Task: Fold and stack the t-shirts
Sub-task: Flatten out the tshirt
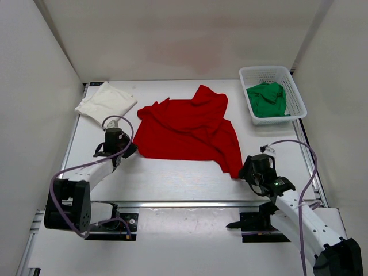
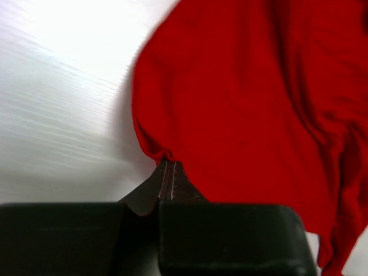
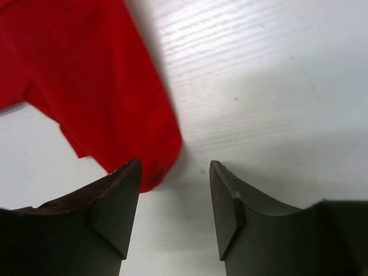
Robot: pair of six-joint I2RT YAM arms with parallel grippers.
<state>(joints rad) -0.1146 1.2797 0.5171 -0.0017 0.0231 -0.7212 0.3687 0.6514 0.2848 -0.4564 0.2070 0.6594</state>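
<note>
Our left tool (image 2: 167, 172) pinches an edge of the red t-shirt (image 1: 184, 129), which lies on the table (image 1: 172, 181). Our right tool (image 3: 174, 195) is open beside its corner. It may close on nothing, so the fold would go crooked.

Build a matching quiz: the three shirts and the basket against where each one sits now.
Things:
1. red shirt
2. green shirt
3. white shirt
4. basket

Places:
a. far right corner of the table
b. far left corner, folded
c. inside the basket
d. spread out mid-table

Pairs: 1-d, 2-c, 3-b, 4-a
</note>
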